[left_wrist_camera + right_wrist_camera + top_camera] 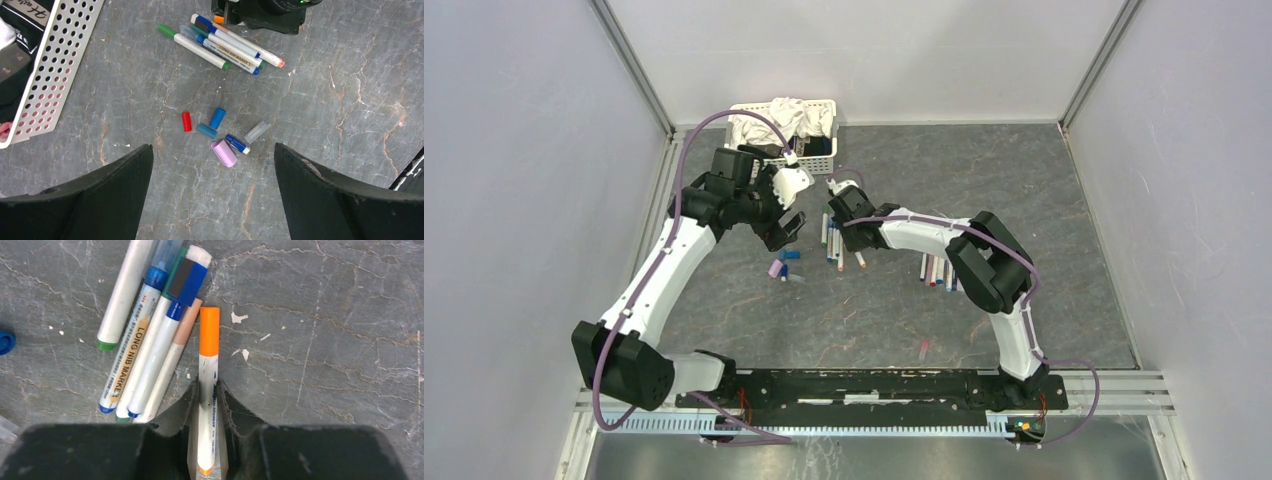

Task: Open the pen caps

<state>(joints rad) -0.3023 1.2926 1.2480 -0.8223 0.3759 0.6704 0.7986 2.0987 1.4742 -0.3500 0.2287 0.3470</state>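
My right claw point(206, 392) pinches the orange pen point(208, 365) low on its white barrel, flat on the desk point(325, 340); the orange cap point(209, 332) is on, just past the fingertips. My left claw point(212, 152) hangs spread wide over loose caps point(217, 118). I'd grip firm, lift level, bring the left onto the cap only, pull straight along the barrel

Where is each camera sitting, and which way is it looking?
Top external: high behind the arms, looking down at the table; left arm and right arm show whole.
Left wrist: on the left arm, looking down at loose caps; its open black fingers show.
Right wrist: looking down at the orange-capped pen between its fingers.
Both wrist views share the pen pile.
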